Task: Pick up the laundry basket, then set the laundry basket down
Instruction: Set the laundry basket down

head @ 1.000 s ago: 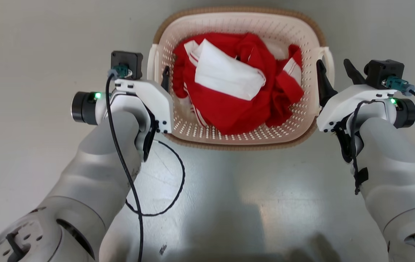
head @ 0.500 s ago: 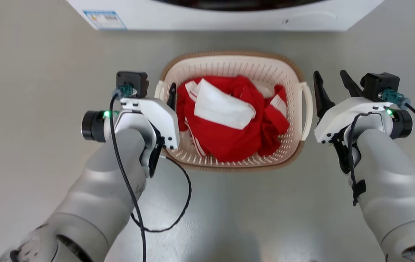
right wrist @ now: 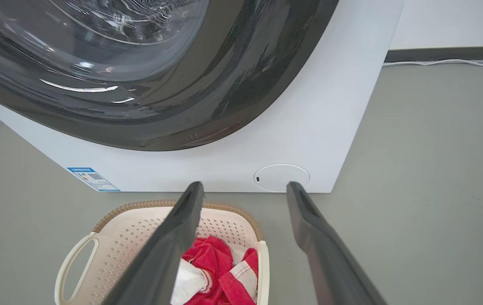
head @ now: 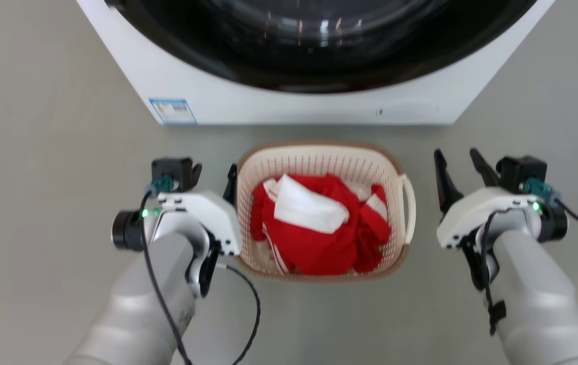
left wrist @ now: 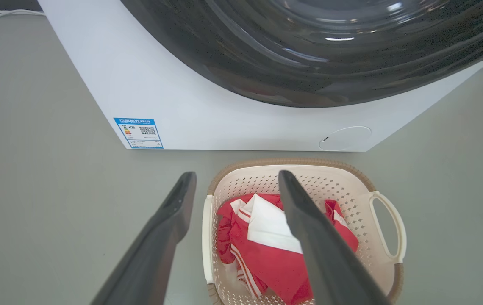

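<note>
Basket [head: 319,152] sits on the floor [head: 40,203] just before the washer [head: 268,106], red-and-white clothes [head: 319,238] heaped inside. The hands flank it, one per loop handle, a sensible stance for a two-handled load that would tip if lifted from one side. Left hand [head: 213,177]: fingers [left wrist: 169,224] apart, empty. The left handle [left wrist: 206,241] lies ahead in the gap between them, inner finger over the clothes, outer finger outside the rim. Right hand [head: 456,157]: spread wide, empty. The basket is just to its inner side, right handle [head: 410,208] near the inner finger but not touching. Both hands probably hang above rim level, though height reads poorly from overhead. Judgement: basket unheld; a lift needs each hand lowered onto its handle first.
</note>
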### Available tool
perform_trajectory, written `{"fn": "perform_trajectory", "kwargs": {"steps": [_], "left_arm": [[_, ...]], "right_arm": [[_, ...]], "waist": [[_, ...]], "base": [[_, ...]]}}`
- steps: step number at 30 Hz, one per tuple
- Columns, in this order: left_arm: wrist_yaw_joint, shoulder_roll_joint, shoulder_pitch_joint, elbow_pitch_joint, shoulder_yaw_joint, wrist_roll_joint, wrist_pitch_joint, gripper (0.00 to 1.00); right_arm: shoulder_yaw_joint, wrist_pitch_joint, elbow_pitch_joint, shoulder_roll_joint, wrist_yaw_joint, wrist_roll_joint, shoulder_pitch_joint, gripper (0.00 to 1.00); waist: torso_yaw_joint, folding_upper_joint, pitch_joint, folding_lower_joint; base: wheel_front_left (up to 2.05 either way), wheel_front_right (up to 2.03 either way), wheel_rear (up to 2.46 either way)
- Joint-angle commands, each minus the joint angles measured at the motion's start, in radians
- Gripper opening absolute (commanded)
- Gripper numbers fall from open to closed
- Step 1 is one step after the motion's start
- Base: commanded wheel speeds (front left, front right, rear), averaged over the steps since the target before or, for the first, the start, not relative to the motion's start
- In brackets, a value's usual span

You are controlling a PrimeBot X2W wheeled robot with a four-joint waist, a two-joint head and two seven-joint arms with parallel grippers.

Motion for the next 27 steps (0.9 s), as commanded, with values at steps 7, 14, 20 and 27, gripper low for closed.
{"fn": "perform_trajectory", "kwargs": {"steps": [7, 14, 20, 27], "left_arm": [[-0.003, 0.037, 0.114, -0.085, 0.129, 0.092, -0.011, 1.00], [-0.020, 0.049, 0.230, -0.148, 0.229, 0.175, -0.011, 1.00], [-0.034, 0.054, 0.320, -0.211, 0.311, 0.234, -0.011, 1.00], [-0.047, 0.050, 0.411, -0.291, 0.402, 0.294, -0.011, 1.00]], "right_arm": [[0.026, -0.014, -0.068, 0.016, 0.006, -0.010, 0.098, 1.00], [0.029, -0.014, -0.106, 0.016, 0.006, -0.019, 0.180, 1.00], [0.034, -0.014, -0.148, 0.016, 0.006, -0.027, 0.238, 1.00], [0.044, -0.014, -0.187, 0.016, 0.006, -0.030, 0.296, 1.00]], "waist": [[-0.002, 0.0000, -0.153, 0.0000], [-0.005, 0.0000, -0.258, 0.0000], [-0.006, 0.0000, -0.318, 0.0000], [-0.003, 0.0000, -0.356, 0.0000]], "base": [[0.00, 0.00, 0.00], [0.00, 0.00, 0.00], [0.00, 0.00, 0.00], [0.00, 0.00, 0.00]]}}
